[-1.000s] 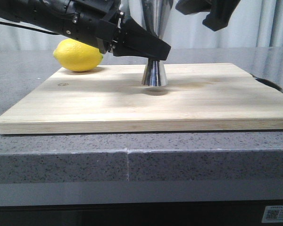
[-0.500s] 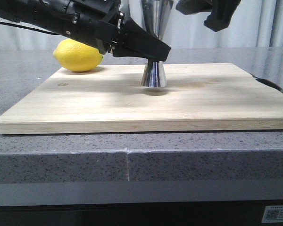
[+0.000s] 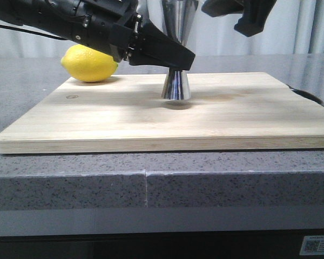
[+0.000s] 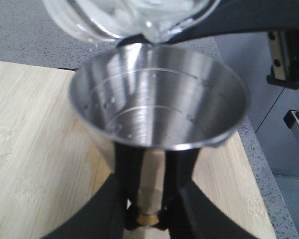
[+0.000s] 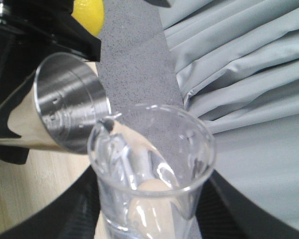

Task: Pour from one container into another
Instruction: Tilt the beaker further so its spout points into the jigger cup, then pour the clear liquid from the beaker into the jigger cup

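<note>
The jigger (image 3: 177, 81) is polished steel, two cones meeting at a narrow gold-tinted waist; its lower cone shows at the centre of the front view, over the pale wooden board (image 3: 167, 116), with a shadow under it. In the left wrist view its wide mouth (image 4: 159, 107) fills the middle of the frame, with faint measuring lines and small droplets inside. The beaker (image 5: 149, 174) is clear glass, tilted, its lip touching or just over the jigger's rim.

In the front view the jigger's upper cone is cut off by the top edge, and the beaker cannot be seen. Whether the jigger's base touches the board is hard to tell.

The left tool (image 4: 147, 209) is clamped on the jigger's waist. The right tool (image 5: 144, 219) grips the beaker, its fingers dark blurs on either side. A lemon (image 3: 89, 63) lies at the upper left, on the back left corner of the board.
</note>
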You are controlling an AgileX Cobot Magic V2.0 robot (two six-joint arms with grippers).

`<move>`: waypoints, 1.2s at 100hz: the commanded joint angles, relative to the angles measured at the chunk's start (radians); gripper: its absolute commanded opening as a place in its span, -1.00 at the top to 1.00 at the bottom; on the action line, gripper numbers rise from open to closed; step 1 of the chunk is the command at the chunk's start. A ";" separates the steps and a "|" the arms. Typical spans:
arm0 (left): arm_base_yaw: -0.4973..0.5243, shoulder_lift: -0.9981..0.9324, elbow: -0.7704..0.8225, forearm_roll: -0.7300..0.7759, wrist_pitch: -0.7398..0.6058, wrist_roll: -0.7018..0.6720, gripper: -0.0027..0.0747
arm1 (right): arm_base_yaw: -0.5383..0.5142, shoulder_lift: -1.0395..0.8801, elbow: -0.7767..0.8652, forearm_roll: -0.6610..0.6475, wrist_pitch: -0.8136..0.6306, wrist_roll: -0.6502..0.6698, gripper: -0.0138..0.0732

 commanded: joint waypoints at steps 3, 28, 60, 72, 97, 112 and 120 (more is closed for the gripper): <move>-0.011 -0.050 -0.029 -0.077 0.092 -0.012 0.96 | -0.001 -0.039 -0.036 -0.017 -0.017 -0.002 0.11; -0.011 -0.050 -0.029 -0.077 0.092 -0.012 0.96 | -0.001 -0.039 -0.036 -0.033 -0.017 -0.002 0.11; -0.011 -0.050 -0.029 -0.077 0.092 -0.012 0.96 | -0.001 -0.039 -0.036 -0.045 -0.015 -0.002 0.11; -0.011 -0.050 -0.029 -0.077 0.092 -0.012 0.96 | -0.001 -0.039 -0.036 -0.046 -0.013 -0.002 0.11; -0.011 -0.050 -0.029 -0.077 0.092 -0.012 0.96 | -0.001 -0.039 -0.036 -0.060 -0.012 -0.002 0.11; -0.011 -0.050 -0.029 -0.077 0.092 -0.012 0.96 | -0.001 -0.039 -0.036 -0.069 -0.011 -0.002 0.11; -0.011 -0.050 -0.029 -0.077 0.092 -0.012 0.96 | -0.001 -0.039 -0.036 -0.072 -0.011 -0.002 0.11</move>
